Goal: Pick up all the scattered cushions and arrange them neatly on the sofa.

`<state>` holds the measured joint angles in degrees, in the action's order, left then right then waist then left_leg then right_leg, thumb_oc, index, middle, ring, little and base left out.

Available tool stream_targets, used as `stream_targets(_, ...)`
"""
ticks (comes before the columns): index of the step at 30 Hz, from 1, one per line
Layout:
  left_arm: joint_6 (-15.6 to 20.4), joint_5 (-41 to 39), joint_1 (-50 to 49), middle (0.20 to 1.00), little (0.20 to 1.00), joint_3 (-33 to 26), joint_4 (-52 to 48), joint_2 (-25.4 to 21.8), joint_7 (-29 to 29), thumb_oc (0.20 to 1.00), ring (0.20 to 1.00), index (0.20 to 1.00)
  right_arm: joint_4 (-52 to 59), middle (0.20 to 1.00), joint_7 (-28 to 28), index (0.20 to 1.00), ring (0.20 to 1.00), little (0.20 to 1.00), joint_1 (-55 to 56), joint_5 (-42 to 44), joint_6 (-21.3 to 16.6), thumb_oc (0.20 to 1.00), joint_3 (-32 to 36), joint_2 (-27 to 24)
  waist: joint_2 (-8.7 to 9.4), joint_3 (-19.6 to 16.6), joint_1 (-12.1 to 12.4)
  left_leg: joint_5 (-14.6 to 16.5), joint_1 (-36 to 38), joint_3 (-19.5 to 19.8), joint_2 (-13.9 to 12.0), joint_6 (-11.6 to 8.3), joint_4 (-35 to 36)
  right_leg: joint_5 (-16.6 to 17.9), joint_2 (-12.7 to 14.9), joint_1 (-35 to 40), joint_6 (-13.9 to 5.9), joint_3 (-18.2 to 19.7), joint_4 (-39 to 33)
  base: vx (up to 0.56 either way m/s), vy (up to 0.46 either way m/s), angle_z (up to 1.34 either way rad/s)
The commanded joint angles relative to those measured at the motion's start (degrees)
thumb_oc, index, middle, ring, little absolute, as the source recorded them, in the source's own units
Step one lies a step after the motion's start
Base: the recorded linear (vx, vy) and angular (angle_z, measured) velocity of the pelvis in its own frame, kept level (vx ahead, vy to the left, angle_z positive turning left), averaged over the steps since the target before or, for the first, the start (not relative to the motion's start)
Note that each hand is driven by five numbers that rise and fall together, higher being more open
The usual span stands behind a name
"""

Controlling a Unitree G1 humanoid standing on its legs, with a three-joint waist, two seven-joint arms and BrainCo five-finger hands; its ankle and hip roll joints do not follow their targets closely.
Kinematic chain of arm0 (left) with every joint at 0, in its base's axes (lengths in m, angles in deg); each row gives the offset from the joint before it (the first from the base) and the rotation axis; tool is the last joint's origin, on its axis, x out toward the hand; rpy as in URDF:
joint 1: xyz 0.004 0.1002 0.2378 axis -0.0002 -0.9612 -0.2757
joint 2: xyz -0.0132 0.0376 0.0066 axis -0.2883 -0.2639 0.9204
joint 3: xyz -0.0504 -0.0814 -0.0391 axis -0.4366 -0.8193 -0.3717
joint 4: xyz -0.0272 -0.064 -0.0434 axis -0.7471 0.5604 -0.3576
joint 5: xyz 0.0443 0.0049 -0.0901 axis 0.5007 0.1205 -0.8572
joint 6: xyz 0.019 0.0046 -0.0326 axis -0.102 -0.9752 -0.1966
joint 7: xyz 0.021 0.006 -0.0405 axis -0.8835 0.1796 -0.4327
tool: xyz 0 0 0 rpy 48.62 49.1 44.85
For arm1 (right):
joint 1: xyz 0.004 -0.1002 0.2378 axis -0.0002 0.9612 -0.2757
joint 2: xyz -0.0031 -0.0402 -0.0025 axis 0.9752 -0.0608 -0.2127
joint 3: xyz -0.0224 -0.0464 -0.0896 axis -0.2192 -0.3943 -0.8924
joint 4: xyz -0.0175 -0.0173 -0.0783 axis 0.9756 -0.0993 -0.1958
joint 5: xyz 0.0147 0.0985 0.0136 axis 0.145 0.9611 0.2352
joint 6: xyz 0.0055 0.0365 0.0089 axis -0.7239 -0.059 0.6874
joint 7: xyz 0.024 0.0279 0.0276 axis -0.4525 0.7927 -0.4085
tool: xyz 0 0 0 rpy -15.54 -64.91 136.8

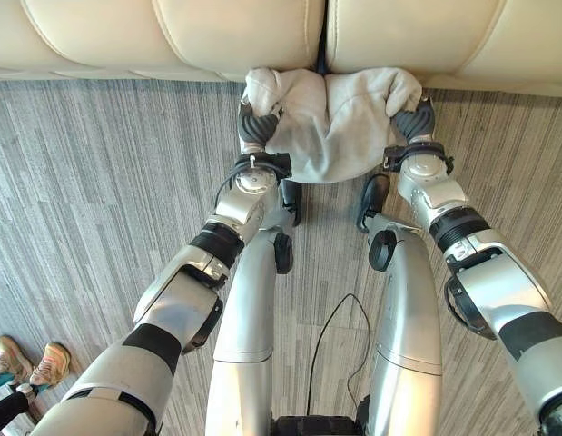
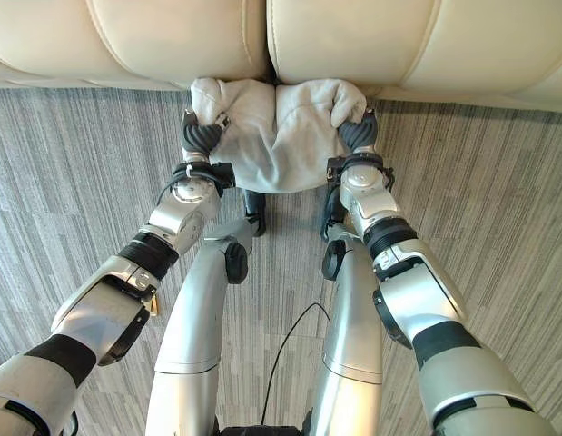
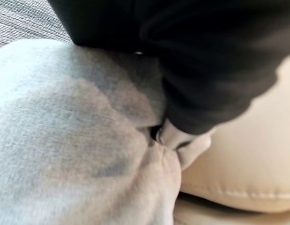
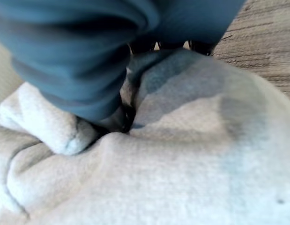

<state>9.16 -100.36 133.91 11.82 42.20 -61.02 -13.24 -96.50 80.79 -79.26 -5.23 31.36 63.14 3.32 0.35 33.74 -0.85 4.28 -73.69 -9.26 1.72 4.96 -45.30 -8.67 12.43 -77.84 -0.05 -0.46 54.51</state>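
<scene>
**Left eye view: grey cushion held by both hands at the sofa's front edge**

Left eye view, upper centre of the frame: a soft, pale grey fabric cushion (image 1: 330, 127) hangs between the two hands, its long axis running left to right across the picture, parallel to the front edge of the cream leather sofa (image 1: 217, 36). Its upper edge sits against the sofa front, right below the seam between two seat pads, and its lower edge bulges down toward the bottom of the frame over the grey striped carpet floor (image 1: 99, 163).

The cushion looks limp and rumpled, with a fuzzy, fleece-like surface. A deep fold runs down its middle, and both upper corners are bunched into rounded lumps where the hands take hold.

The left hand (image 1: 256, 127) clutches the cushion's upper left corner; the left wrist view shows fabric gathered and pinched under its dark cover, with the sofa just beyond. The right hand (image 2: 358, 132) grips the upper right corner, the cloth puckered round it in the right wrist view.

At the lower left corner of the left eye view, a person's shoes (image 1: 31, 361) stand on the carpet.
</scene>
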Motion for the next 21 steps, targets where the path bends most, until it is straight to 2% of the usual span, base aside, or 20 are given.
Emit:
stream_targets(1, 2.93, -0.06, 2.26, 0.2, 0.2, 5.42, -3.53, 11.54, 7.31, 0.2, 0.2, 0.2, 2.92, 0.2, -3.23, 0.2, 0.2, 0.2, -0.24, -2.45, -1.92, 0.2, -4.85, 7.6, -1.89, -4.07, -0.67, 4.23, 2.64, 2.35, 1.42, -3.58, 3.33, -3.79, -0.88, 2.86, -3.19, -1.04, -4.96, -0.08, 0.007, -0.08)
stream_targets(3, 2.99, -0.15, 0.52, 0.2, 0.2, 4.68, -4.24, 11.61, 7.38, 0.2, 0.2, 0.2, 3.78, 0.2, -2.55, 0.2, 0.2, 0.2, 2.0, -2.9, -1.75, 0.2, -3.93, 8.11, -1.64, -4.32, -0.98, 2.4, 7.88, 2.35, 1.03, -4.13, 9.78, -1.8, -1.67, 8.17, -3.89, -2.01, -11.22, -0.1, 0.014, -0.08)
stream_targets(9, 3.76, -2.19, -6.75, 0.2, 0.2, 3.49, -8.51, 10.99, 9.07, 0.2, 0.2, 0.2, 7.4, 0.2, -3.08, 0.2, 0.2, 0.2, 9.72, -6.61, 0.11, 0.2, -4.03, 9.23, -0.63, -5.7, -0.92, -0.99, 21.95, 2.57, -0.08, -4.46, 22.53, 2.69, -3.53, 22.42, -4.93, -3.82, -25.65, -0.06, -0.016, -0.24)
stream_targets(10, 3.34, -1.75, -10.21, 0.2, 0.2, 3.81, -9.6, 10.56, 9.5, 0.2, 0.2, 0.2, 7.71, 0.2, -3.63, 0.2, 0.2, 0.2, 13.3, -7.96, 1.06, 0.2, -3.97, 9.82, -0.59, -6.73, -0.73, -2.38, 28.54, 3.05, -0.16, -4.81, 27.49, 4.26, -4.22, 29.15, -5.33, -4.77, -31.23, -0.02, -0.06, -0.27)
stream_targets(13, 2.84, -1.27, -14.25, 0.2, 0.2, 4.1, -11.88, 9.42, 9.93, 0.2, 0.2, 0.2, 9.69, 0.2, -4.17, 0.2, 0.2, 0.2, 17.59, -8.69, 1.84, 0.2, -4.06, 10.24, -0.43, -7.46, -0.63, -3.29, 34.58, 3.22, -0.14, -4.83, 31.01, 5.65, -4.62, 35.49, -5.48, -5.45, -35.57, 0.04, -0.06, -0.24)
stream_targets(14, 2.51, -0.71, -18.24, 0.2, 0.2, 3.82, -13.63, 8.35, 10.3, 0.2, 0.2, 0.2, 11.46, 0.2, -4.88, 0.2, 0.2, 0.2, 22.45, -8.91, 2.02, 0.2, -3.67, 11.09, -0.01, -9.06, -0.61, -4.36, 40.46, 3.17, -0.22, -5.39, 34.94, 6.78, -4.92, 41.86, -5.84, -6.11, -40.07, 0.07, -0.057, -0.15)
stream_targets(15, 2.49, -0.69, -18.36, 0.2, 0.2, 3.85, -13.7, 8.33, 10.29, 0.2, 0.2, 0.2, 11.52, 0.2, -4.86, 0.2, 0.2, 0.2, 22.56, -8.92, 2.04, 0.2, -3.68, 11.11, -0.03, -8.75, -0.62, -4.45, 41.06, 3.21, -0.23, -5.4, 35.26, 6.91, -4.97, 42.52, -5.84, -6.19, -40.46, 0.09, -0.079, -0.14)
stream_targets(17, 2.08, -0.26, -22.24, 0.2, 0.2, 4.04, -14.75, 7.81, 10.89, 0.2, 0.2, 0.2, 12.27, 0.2, -5.39, 0.2, 0.2, 0.2, 26.72, -9.4, 2.46, 0.2, -3.65, 11.75, 0.01, -10.42, -0.53, -5.39, 47.01, 3.11, -0.57, -5.79, 39.24, 7.62, -5.39, 48.77, -6.07, -6.72, -44.52, 0.07, -0.048, -0.08)
stream_targets(18, 2.08, -0.26, -22.24, 0.2, 0.2, 4.03, -14.75, 7.81, 10.89, 0.2, 0.2, 0.2, 12.28, 0.2, -5.39, 0.2, 0.2, 0.2, 26.72, -9.41, 2.46, 0.2, -3.65, 11.75, 0.0, -10.32, -0.53, -5.41, 47.14, 3.12, -0.58, -5.79, 39.31, 7.64, -5.4, 48.91, -6.07, -6.74, -44.59, 0.09, -0.037, 0.0)
stream_targets(21, 1.02, 0.18, -29.9, 0.2, 0.2, 3.61, -17.06, 7.1, 11.5, 0.2, 0.2, 0.2, 14.28, 0.2, -6.42, 0.2, 0.2, 0.2, 33.9, -10.61, 3.34, 0.2, -3.9, 12.25, 0.34, -13.53, -0.12, -6.69, 56.93, 2.94, -1.34, -6.26, 45.66, 8.83, -6.23, 58.69, -6.43, -7.28, -50.44, 0.15, -0.09, 0.05)
